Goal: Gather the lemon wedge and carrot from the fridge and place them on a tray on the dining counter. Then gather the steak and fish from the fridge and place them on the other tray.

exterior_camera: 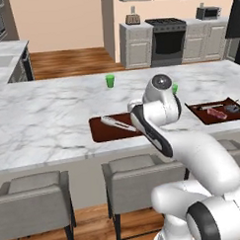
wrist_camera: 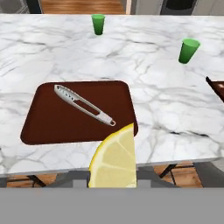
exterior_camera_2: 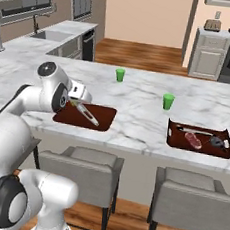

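Observation:
My gripper [exterior_camera_2: 77,101] is shut on the yellow lemon wedge [wrist_camera: 114,161] and holds it over the near edge of the dining counter [exterior_camera: 53,120]. It hovers above the front right corner of a dark brown tray [wrist_camera: 57,122]; silver tongs [wrist_camera: 83,105] lie on that tray. The wedge sits between the fingertips in the hand view. To the right, the other tray [exterior_camera_2: 199,149] carries the pinkish-red steak [exterior_camera_2: 193,140], the dark grey fish [exterior_camera_2: 216,143] and a thin silver utensil. The carrot is out of view. I cannot tell whether the black shape at the left base view's right edge is the fridge.
Two green cups [exterior_camera_2: 120,75] [exterior_camera_2: 167,101] stand on the marble behind the trays. Grey chairs [exterior_camera: 34,200] [exterior_camera_2: 193,203] are tucked under the counter's near side. A black oven range [exterior_camera: 166,37] and light grey cabinets line the far wall.

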